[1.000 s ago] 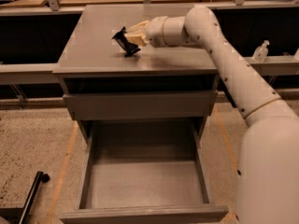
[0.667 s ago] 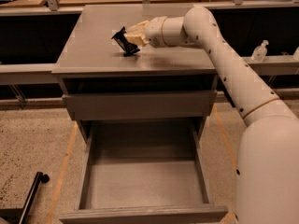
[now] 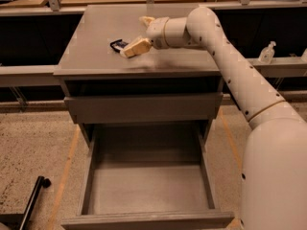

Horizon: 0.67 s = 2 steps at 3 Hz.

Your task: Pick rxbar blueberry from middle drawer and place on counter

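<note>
Reads as the very end of the placing step. Finds the rxbar blueberry (image 3: 118, 44) lying flat on the tabletop (image 3: 91, 32), left of centre and well back from the front edge, no part of it over the rim. Puts the claw (image 3: 134, 36) over that same tabletop, extended from the right on the long cream arm (image 3: 225, 56), with two fingers spread wide apart and clamped on nothing. Sets the lower finger (image 3: 136, 47) just beside the bar's right end, perhaps touching the wrapper; too close to call. Shows the middle drawer (image 3: 144, 220) pulled out below, with the other drawer front (image 3: 144, 108) shut between it and the tabletop. Judged from that layout: pick done, carry done, bar delivered, only the withdrawal left. Calls next for a clean retreat: lift the claw up and back toward the right, away from the wrapper, holding the fingers spread so as not to catch it. Demands care with the lower finger above all, given the risk of dragging or flicking so light a bar toward the left edge with a sideways brush. Needs no further reach into the drawer. Worth confirming afterwards, with the claw clear, a flat and settled bar on the tabletop before counting the task finished.
</note>
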Each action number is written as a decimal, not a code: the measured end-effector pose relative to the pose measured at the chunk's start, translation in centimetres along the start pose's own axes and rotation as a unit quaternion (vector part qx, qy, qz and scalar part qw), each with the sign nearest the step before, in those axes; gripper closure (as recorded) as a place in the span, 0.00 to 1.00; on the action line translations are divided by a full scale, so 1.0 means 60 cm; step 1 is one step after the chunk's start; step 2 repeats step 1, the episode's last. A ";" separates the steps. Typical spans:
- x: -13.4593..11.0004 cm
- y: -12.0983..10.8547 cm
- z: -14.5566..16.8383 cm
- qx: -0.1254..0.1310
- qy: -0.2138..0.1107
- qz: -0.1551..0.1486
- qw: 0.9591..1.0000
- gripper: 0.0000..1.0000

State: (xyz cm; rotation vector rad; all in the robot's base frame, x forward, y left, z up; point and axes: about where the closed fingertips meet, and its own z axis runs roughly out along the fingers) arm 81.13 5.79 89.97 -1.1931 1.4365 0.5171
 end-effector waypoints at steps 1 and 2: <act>0.000 0.000 0.000 0.000 0.000 0.000 1.000 0.00; 0.000 0.000 0.000 0.000 0.000 0.000 1.000 0.00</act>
